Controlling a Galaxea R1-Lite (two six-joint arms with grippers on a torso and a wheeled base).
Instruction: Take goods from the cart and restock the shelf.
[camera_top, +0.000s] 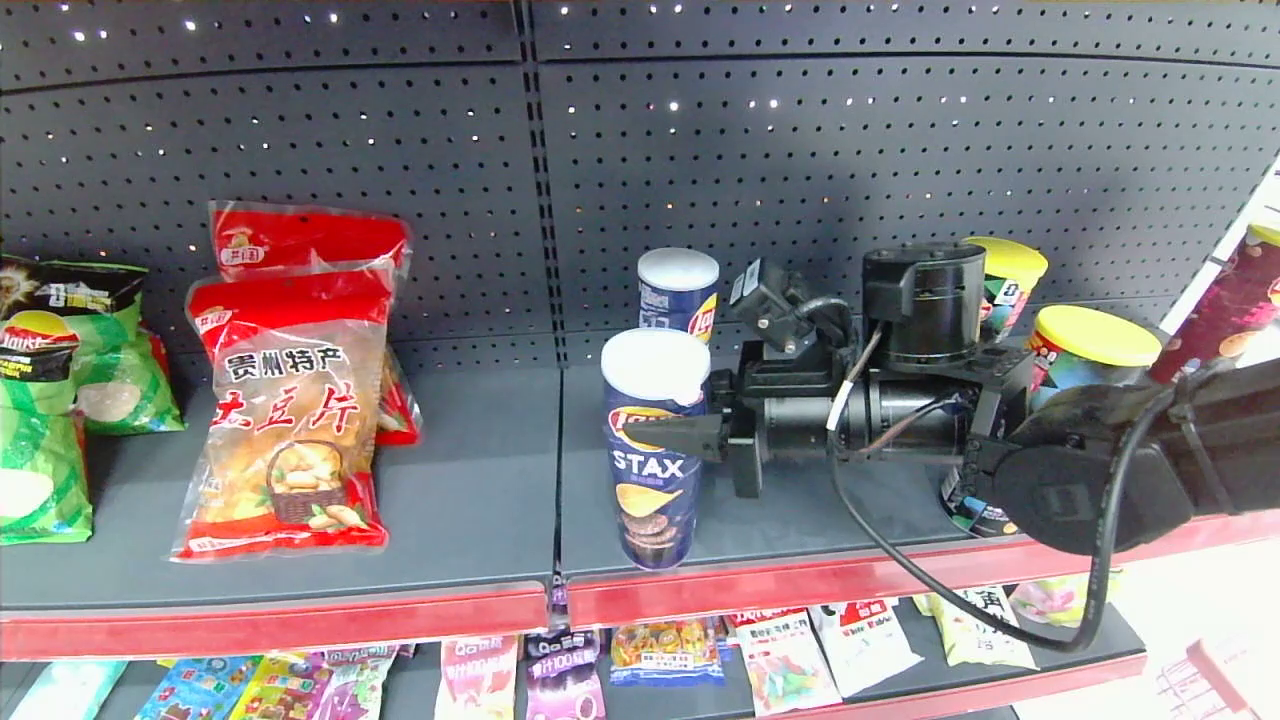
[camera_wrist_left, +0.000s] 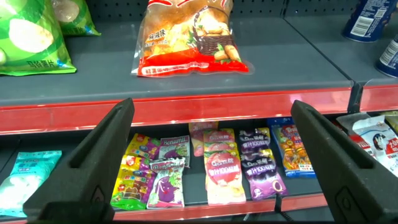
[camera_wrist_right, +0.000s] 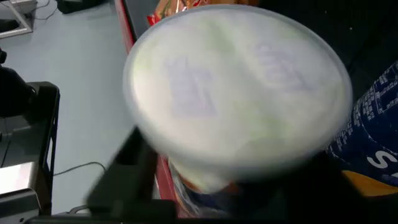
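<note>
- Grey shop shelf (camera_top: 470, 520) with a red front lip is what I am looking at, and I go from the near things to the far ones.
- My left gripper (camera_wrist_left: 214, 163) hangs low, in front of the red lip. Its two black fingers (camera_wrist_left: 93, 162) are spread wide apart with nothing between them.
- Past those fingers I see the lower shelf (camera_wrist_left: 81, 158) with bright candy packets (camera_wrist_left: 224, 165) lying in rows.
- On the grey shelf, close to the front lip, a tall blue can (camera_top: 652, 450) with a white lid stands upright.
- My right gripper (camera_top: 680, 432) comes in from the right and pinches the blue can on its upper half. From the right wrist, the white lid (camera_wrist_right: 236, 93) sits above the dark fingers (camera_wrist_right: 124, 180).
- To the left, well apart from it, a red bag of potato chips (camera_top: 290, 420) leans back, with a second red bag (camera_top: 300, 240) just behind it.
- Green chip bags (camera_top: 60, 340) stand at the far left.
- Behind the blue can stands a second blue can (camera_top: 678, 290), near the back.
- On the right, partly behind my arm, are two cans with yellow lids (camera_top: 1095, 340).
- At the very back is a dark wall full of little holes (camera_top: 800, 150).
</note>
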